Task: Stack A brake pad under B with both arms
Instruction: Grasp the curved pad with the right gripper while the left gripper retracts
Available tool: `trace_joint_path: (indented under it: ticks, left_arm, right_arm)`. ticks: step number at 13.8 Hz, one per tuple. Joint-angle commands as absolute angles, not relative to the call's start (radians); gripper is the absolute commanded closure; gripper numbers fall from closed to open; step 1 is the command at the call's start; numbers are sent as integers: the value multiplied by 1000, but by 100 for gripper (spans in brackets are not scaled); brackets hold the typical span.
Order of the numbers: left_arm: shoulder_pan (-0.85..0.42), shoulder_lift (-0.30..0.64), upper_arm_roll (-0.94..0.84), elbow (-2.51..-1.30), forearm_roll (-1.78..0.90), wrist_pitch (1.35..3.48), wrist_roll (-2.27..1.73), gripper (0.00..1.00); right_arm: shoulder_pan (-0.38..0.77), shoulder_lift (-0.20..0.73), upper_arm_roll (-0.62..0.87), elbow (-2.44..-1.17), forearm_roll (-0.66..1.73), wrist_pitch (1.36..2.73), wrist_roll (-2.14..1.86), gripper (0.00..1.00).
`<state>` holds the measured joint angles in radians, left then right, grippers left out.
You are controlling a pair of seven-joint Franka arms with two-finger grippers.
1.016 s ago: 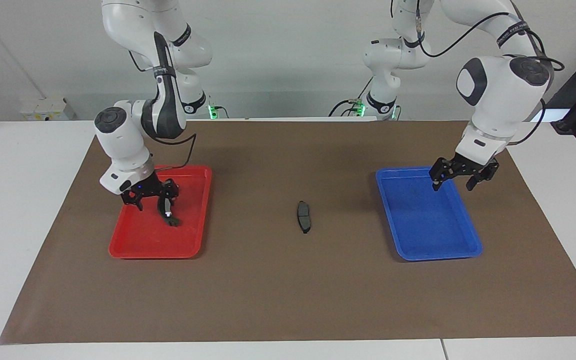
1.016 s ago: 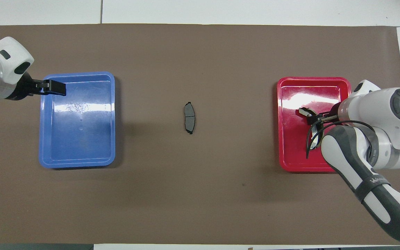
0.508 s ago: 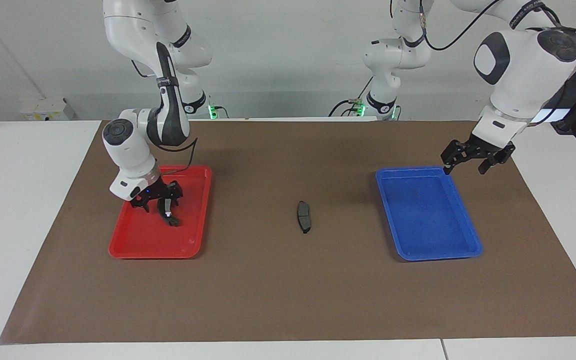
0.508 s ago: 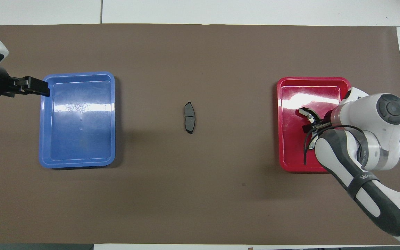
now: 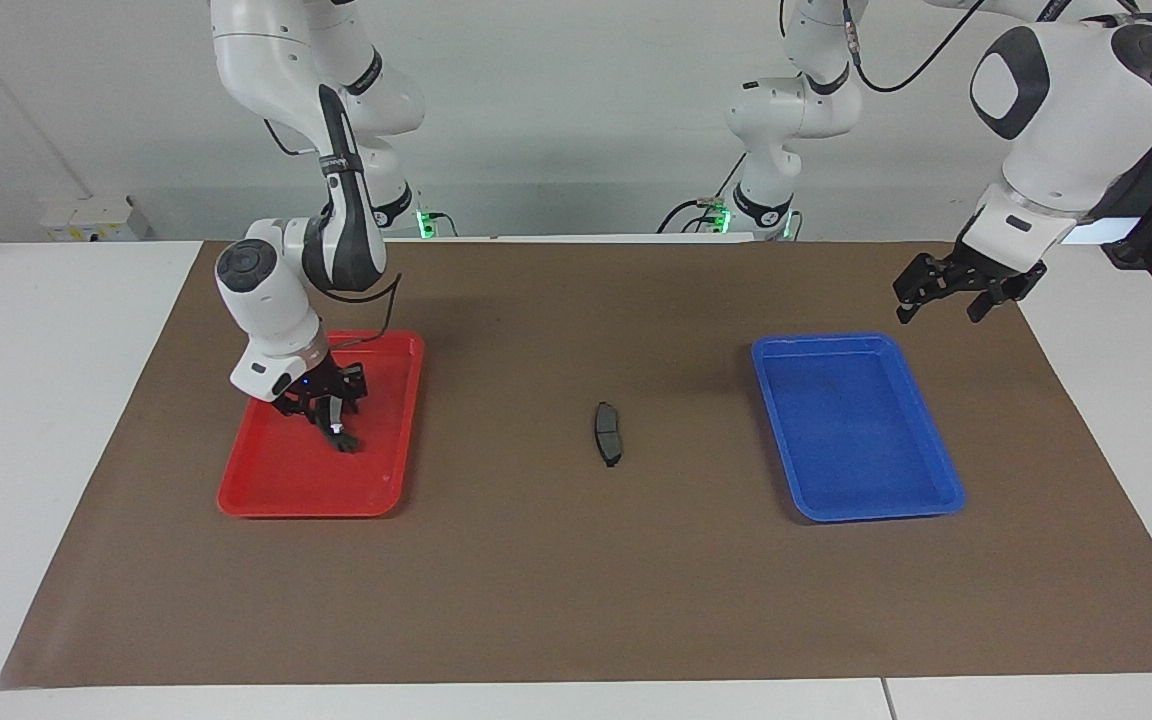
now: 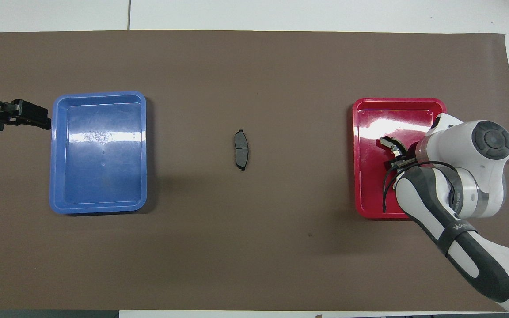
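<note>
Pad A (image 5: 608, 434) lay flat on the brown mat (image 5: 576, 600) mid-desk, between two trays and well apart from both. Shoe B (image 5: 339, 428) sat in the red tray (image 5: 266, 495), with the right tool (image 5: 321, 405) closing on it. Nothing lay in the blue tray (image 5: 921, 500). The left tool (image 5: 954, 292), fingers apart, had risen and drawn clear of that tray over the mat. White lettering on the right arm was unreadable.

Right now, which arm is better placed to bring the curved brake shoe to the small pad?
The right arm. Its gripper is down in the red tray at the brake shoe. The left gripper is up beside the blue tray. The pad lies between the trays.
</note>
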<state>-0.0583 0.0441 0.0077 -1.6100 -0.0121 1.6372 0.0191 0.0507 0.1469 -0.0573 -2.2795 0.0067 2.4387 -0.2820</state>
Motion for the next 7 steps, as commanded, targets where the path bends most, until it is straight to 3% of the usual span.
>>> trace_joint_path:
  ticks: [1,3,7]
  left_arm:
    - [-48,-5,2,-1643,-28,1609,31,1]
    - [-48,-2,2,-1634,-28,1618,31,1]
    - [-49,-5,2,-1638,-26,1606,29,0]
  right_arm:
    - [48,135,-55,-2281,34,2419,-311,84]
    - [41,135,-55,-2270,34,2411,-293,100]
    - [60,127,-52,-2162,34,2283,-137,100]
